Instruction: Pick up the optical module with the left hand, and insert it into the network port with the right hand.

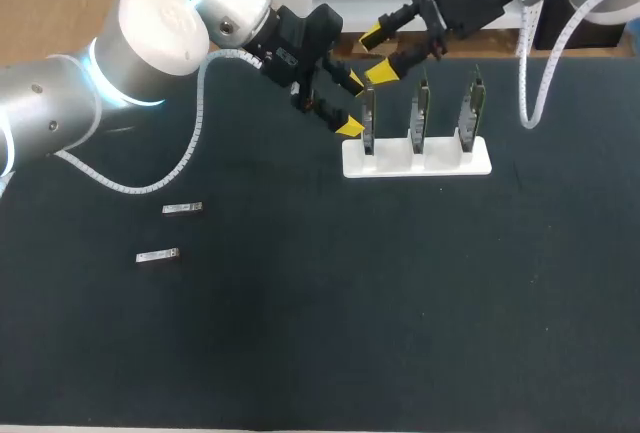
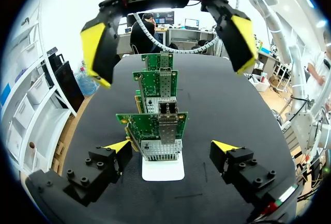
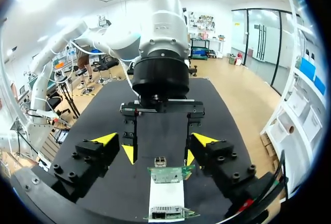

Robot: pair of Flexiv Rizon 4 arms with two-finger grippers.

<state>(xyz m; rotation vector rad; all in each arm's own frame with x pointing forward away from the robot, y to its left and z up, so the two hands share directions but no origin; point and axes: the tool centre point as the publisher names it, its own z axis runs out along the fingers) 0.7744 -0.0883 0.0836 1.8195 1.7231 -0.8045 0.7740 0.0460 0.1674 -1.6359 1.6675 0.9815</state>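
Two optical modules lie flat on the left of the dark counter (image 1: 400, 333): the nearer module (image 1: 158, 255) and the farther module (image 1: 182, 209). They sit near each other, neither is held, and both are well apart from the arms. Farther back, a white holder (image 1: 417, 158) stands three green network cards upright in a row. At the leftmost card (image 1: 369, 113) is the left pincer (image 1: 352, 103), fingers apart, one on either side of the card's end. In the left wrist view the fingers are clear of the card and grip nothing. The metal port cage (image 2: 166, 131) on that card faces it. Just beyond and higher is the right pincer (image 1: 378, 53), fingers spread, empty. Print on the cards is too small to read.
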